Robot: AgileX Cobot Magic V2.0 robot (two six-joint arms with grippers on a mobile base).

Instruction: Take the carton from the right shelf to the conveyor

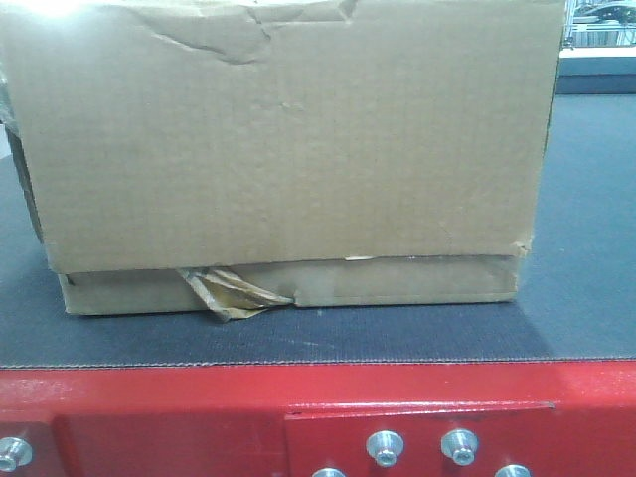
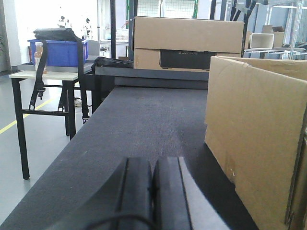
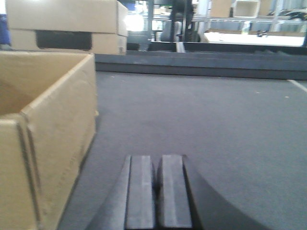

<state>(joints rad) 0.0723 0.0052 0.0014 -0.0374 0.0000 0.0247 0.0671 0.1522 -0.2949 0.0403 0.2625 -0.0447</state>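
Observation:
A brown carton [image 1: 283, 149] with a dented top edge and a torn strip of tape at its base stands on the conveyor [image 1: 586, 248], a dark grey belt above a red bolted frame. In the left wrist view the carton [image 2: 254, 143] is to the right of my left gripper [image 2: 152, 163], which is shut and empty, low over the belt [image 2: 144, 120]. Seen from the right wrist, the carton [image 3: 48, 143] lies to the left of my right gripper [image 3: 157, 160], also shut with nothing in it. Neither gripper touches the carton. The right shelf is out of view.
A second carton [image 2: 187, 43] sits at the far end of the belt. A table [image 2: 43, 76] carrying a bottle stands to the left of the conveyor, with a blue crate [image 2: 57, 50] and a black bag behind it. Racks and white bins fill the background.

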